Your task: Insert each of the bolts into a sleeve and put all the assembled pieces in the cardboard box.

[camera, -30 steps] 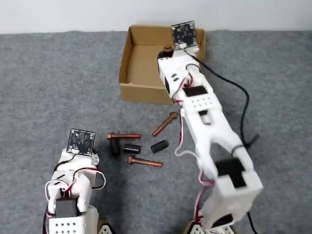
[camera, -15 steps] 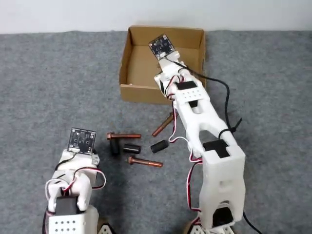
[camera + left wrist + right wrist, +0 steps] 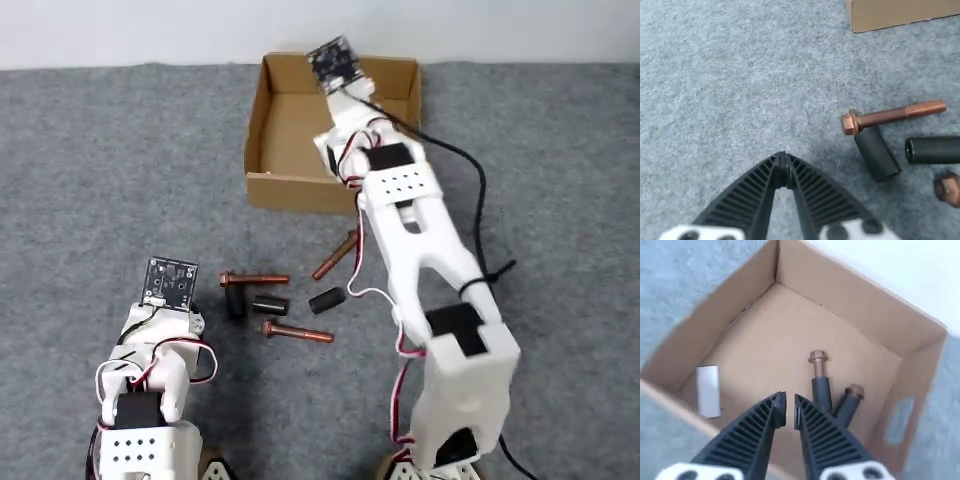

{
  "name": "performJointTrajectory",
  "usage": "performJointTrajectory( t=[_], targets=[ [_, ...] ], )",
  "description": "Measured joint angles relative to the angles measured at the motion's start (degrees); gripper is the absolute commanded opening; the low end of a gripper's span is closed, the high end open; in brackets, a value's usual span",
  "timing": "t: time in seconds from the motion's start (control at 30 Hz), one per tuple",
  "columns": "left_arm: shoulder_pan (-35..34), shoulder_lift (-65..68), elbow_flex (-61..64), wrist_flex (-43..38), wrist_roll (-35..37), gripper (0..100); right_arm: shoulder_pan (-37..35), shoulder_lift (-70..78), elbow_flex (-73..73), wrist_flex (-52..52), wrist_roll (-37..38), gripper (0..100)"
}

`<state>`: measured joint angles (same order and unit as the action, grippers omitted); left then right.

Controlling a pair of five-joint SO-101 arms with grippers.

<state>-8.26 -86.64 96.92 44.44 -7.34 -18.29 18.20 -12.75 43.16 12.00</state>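
Three copper bolts (image 3: 255,279) (image 3: 297,332) (image 3: 338,254) and three black sleeves (image 3: 235,303) (image 3: 270,304) (image 3: 327,299) lie loose on the grey carpet in front of the cardboard box (image 3: 262,130). My right gripper (image 3: 789,407) hangs over the box's inside, shut but for a thin slit and holding nothing. Below it two assembled bolt-in-sleeve pieces (image 3: 820,382) (image 3: 847,404) lie on the box floor. My left gripper (image 3: 785,167) is shut and empty, low over the carpet, short of one bolt (image 3: 892,113) and a sleeve (image 3: 877,154).
A white label (image 3: 707,390) lies on the box floor near a wall. The right arm (image 3: 410,230) stretches above the loose parts toward the box. A black cable (image 3: 480,190) trails off to the right. Bare carpet spreads left of the parts.
The right arm's wrist swung left across the box, then toward its far wall. The left arm has barely shifted, and the loose parts lie where they were.
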Motion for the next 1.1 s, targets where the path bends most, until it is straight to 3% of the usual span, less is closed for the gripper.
performJointTrajectory(
  t=[0.2, 0.57, 0.67, 0.8, 1.0, 1.1],
  targets=[
    [0.0, 0.0, 0.0, 0.0, 0.0, 1, -2.0, -8.5, 0.0, 14.7, -6.2, 0.8],
    [-3.3, 0.0, 0.0, 0.0, -0.1, 1, -8.3, -12.5, 0.0, 40.5, -6.9, 0.8],
    [-3.6, 0.0, 0.0, 0.0, -0.1, 1, -9.8, -12.5, 0.0, 48.3, -2.8, 0.9],
    [-3.6, 0.0, 0.0, 0.0, -0.1, 1, -11.9, -12.5, 0.0, 56.3, 8.0, 2.0],
    [-3.8, 0.0, 0.0, 0.0, -0.1, 1, -12.0, -11.2, 4.6, 56.9, 10.8, 29.4],
    [-3.8, 0.0, 0.0, 0.0, -0.1, 1, -12.2, -7.7, 5.1, 56.9, 11.0, 33.6]
  ],
)
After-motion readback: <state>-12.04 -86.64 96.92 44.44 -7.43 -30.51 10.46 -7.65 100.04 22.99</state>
